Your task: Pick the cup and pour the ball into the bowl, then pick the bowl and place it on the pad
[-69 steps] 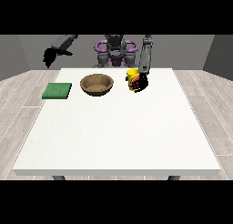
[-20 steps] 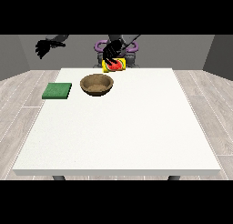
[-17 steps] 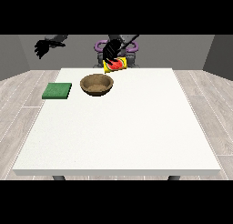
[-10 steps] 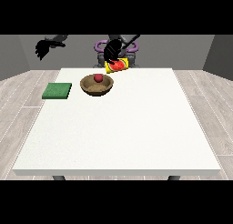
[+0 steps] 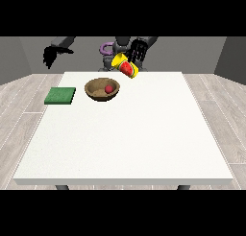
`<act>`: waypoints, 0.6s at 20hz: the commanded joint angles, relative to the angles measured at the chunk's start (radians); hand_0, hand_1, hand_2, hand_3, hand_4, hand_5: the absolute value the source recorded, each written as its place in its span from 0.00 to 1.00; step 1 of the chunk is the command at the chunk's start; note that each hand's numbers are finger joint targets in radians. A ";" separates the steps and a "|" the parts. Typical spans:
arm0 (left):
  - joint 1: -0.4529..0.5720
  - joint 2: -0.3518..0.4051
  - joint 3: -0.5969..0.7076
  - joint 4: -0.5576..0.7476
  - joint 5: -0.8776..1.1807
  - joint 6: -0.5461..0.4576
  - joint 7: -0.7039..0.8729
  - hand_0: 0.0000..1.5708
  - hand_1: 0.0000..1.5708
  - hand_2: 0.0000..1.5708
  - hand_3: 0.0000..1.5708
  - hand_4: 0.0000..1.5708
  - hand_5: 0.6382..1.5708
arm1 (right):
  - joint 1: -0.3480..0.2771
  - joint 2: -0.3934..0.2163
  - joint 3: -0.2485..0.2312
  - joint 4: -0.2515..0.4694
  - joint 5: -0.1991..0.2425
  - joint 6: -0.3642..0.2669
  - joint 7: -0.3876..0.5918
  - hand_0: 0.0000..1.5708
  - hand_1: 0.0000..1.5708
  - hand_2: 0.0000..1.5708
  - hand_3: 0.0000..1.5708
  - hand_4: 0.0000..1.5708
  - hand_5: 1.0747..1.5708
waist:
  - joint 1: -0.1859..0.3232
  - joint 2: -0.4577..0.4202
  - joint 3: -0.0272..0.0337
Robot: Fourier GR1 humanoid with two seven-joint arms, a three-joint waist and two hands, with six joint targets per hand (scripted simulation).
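Cup [image 5: 126,67] tilted in the air beside opened hand [image 5: 136,52] at view's right, ball [image 5: 108,88] inside bowl [image 5: 98,92].

A bare test room is showing here, more a lab than a home. Plain grey walls [image 5: 19,57] are closing in behind the robot hand [image 5: 136,52], and pale wood-plank flooring [image 5: 19,105] is spreading out below it on every side. A large white worktop [image 5: 125,134] is standing alone beneath the robot hand, filling the room's middle.
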 commanded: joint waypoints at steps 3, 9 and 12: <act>0.193 -0.043 0.194 -0.183 0.465 0.153 -0.133 0.00 0.00 0.00 0.00 0.00 0.97 | -0.041 0.072 0.037 -0.040 0.014 -0.046 -0.012 0.00 0.00 0.00 0.00 0.21 0.99 | -0.012 0.120 -0.0093; 0.341 -0.044 0.181 -0.353 0.860 0.022 -0.435 0.00 0.00 0.00 0.00 0.00 0.99 | -0.110 0.196 0.085 -0.089 0.083 -0.239 0.005 0.00 0.00 0.00 0.00 0.13 1.00 | 0.053 0.158 0.0062; 0.418 -0.044 0.221 -0.356 0.920 -0.075 -0.580 0.00 0.00 0.00 0.00 0.00 0.99 | -0.071 0.283 0.116 -0.106 0.117 -0.326 -0.008 0.00 0.00 0.00 0.00 0.19 1.00 | 0.091 0.163 0.0125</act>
